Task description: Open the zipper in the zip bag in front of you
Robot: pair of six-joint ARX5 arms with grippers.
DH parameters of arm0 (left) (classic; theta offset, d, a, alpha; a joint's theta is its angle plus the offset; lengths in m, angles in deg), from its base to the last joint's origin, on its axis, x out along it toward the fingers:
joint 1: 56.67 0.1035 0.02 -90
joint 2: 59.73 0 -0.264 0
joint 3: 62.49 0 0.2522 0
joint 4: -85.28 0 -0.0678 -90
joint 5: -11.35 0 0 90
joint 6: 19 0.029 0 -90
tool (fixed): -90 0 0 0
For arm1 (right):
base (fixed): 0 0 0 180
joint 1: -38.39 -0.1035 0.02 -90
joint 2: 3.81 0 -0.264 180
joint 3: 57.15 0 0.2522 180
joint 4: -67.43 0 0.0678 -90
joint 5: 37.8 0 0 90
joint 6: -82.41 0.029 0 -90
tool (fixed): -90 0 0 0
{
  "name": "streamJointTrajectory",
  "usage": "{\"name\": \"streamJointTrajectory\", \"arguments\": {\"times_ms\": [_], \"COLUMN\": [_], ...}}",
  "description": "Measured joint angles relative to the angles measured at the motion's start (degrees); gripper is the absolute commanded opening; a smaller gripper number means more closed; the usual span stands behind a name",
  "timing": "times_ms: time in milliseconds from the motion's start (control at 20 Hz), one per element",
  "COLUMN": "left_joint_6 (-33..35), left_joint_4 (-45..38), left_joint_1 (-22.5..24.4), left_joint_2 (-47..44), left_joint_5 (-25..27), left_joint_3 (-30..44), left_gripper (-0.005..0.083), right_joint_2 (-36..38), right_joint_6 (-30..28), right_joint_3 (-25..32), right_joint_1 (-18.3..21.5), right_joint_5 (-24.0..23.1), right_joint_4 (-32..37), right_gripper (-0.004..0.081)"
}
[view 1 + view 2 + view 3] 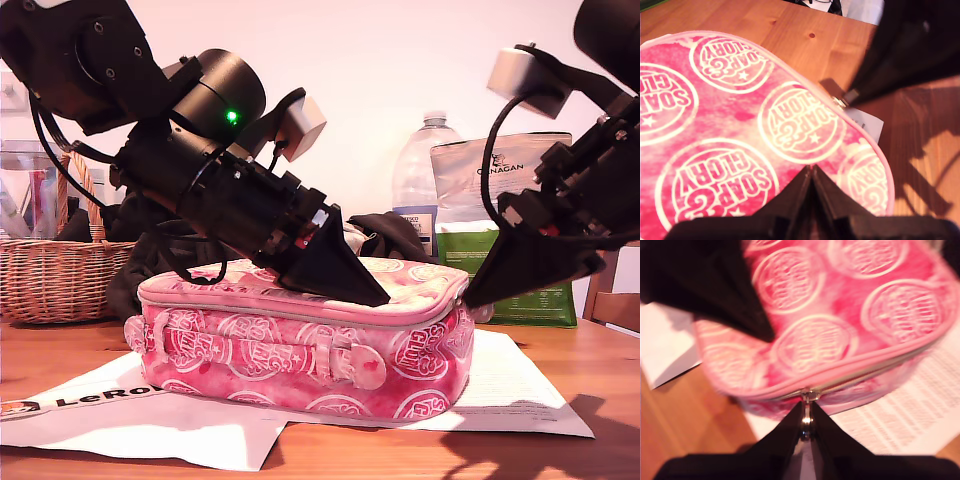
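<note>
The pink zip bag [300, 355] with white round logo prints lies flat on paper, its strap handle facing the exterior camera. My first gripper [380, 298] [811, 167] is shut, with nothing between its fingers, and its tips rest on the bag's top panel [740, 115]. My second gripper [468, 300] [807, 412] is at the bag's end on the exterior view's right. It is shut on the small metal ring pull [807, 419] of the zipper [870, 371]. The zipper line looks shut along the edge shown. From the first wrist view, the pull [841, 101] sits at the bag's far rim.
A wicker basket [50, 275] stands at the exterior view's left. A water bottle [420, 180] and a green-and-silver Canagan pouch [510, 200] stand behind the bag, beside dark cloth [400, 235]. Printed paper sheets [150, 410] lie under the bag on the wooden table [600, 380].
</note>
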Motion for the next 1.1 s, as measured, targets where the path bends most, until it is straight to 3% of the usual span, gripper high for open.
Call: {"name": "streamJointTrajectory", "arguments": {"times_ms": [400, 650, 850, 1100], "left_joint_6": [-0.4, -1.4, -1.8, -1.4], "left_joint_4": [-1.2, -0.2, 7.8, 21.6], "left_joint_1": [0.0, 0.0, 0.0, 2.6], "left_joint_2": [0.0, 0.0, -3.5, -14.0], "left_joint_5": [0.3, 0.0, 0.4, 9.2], "left_joint_3": [0.0, -0.1, -0.6, 0.1], "left_gripper": [-0.0021, -0.0021, -0.0021, -0.0021], "right_joint_2": [0.2, 0.2, 0.2, 0.2], "right_joint_6": [0.1, 0.2, 0.2, 0.2], "right_joint_3": [0.0, -0.1, -0.1, -0.2], "right_joint_1": [-4.7, -4.9, -5.2, -5.2], "right_joint_5": [2.7, 2.3, 2.8, 2.6], "right_joint_4": [-2.7, -3.1, -3.2, -3.2], "right_gripper": [-0.0013, -0.0013, -0.0013, -0.0013]}}
